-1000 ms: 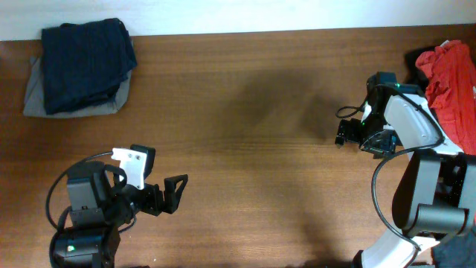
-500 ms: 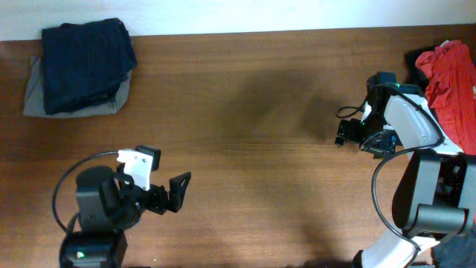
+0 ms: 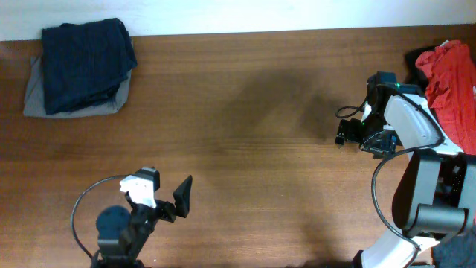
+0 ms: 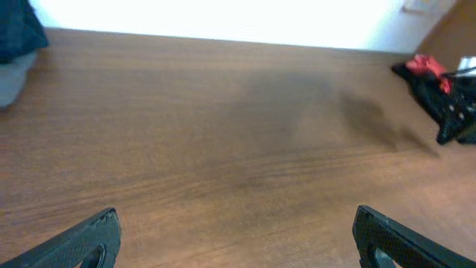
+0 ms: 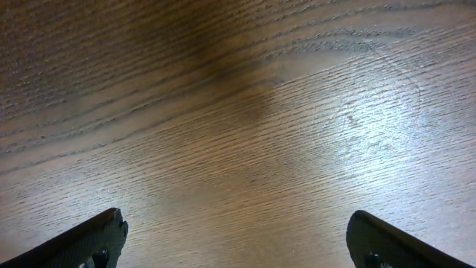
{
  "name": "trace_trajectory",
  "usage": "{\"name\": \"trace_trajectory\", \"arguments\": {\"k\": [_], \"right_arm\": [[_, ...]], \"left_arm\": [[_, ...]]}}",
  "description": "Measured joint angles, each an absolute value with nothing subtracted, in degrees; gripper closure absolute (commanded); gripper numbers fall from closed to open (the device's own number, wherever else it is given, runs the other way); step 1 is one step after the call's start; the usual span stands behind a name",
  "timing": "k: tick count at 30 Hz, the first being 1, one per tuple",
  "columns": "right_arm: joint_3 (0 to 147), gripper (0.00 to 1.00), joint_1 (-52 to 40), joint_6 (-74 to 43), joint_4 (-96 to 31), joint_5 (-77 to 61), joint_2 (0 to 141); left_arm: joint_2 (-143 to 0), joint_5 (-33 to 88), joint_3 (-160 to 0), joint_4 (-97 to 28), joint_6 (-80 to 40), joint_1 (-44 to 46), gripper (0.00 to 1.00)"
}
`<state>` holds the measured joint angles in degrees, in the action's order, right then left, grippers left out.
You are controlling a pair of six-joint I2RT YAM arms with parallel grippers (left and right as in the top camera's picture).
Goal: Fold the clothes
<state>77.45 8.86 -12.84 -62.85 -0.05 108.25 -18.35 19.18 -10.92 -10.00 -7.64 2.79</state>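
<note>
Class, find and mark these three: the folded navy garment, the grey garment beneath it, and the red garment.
navy garment (image 3: 88, 63), overhead view, middle of its folded top face.
grey garment (image 3: 34, 93), overhead view, left edge showing beside the navy one.
red garment (image 3: 455, 78), overhead view, middle of the crumpled cloth.

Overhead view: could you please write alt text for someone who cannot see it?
On a wooden table seen from above, a dark navy garment lies folded on a grey garment at the far-left corner, and a red garment sits at the right edge. The left tool and right tool are open, holding nothing.
</note>
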Motion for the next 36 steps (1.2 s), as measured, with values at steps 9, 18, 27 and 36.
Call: {"name": "trace_trajectory", "arguments": {"k": [9,18,27,36], "right_arm": [[77.45,0.01,8.86,-12.84,-62.83,-0.05,108.25],[77.45,0.01,8.86,-12.84,-62.85,-0.03,108.25],[77.45,0.01,8.86,-12.84,-62.85,-0.05,108.25],[77.45,0.01,8.86,-12.86,-62.85,-0.03,108.25]], "left_arm": [[-8.86,15.84,-5.32,-4.51,-9.17,2.79,0.01],[-1.96,11.9,-1.91,-0.8,-9.32,2.79,0.01],[-0.84,5.61,-0.89,-3.77,-9.28,2.79,0.01],[-0.84,4.34,-0.86,-4.23,-6.13,2.79,0.01]]}}
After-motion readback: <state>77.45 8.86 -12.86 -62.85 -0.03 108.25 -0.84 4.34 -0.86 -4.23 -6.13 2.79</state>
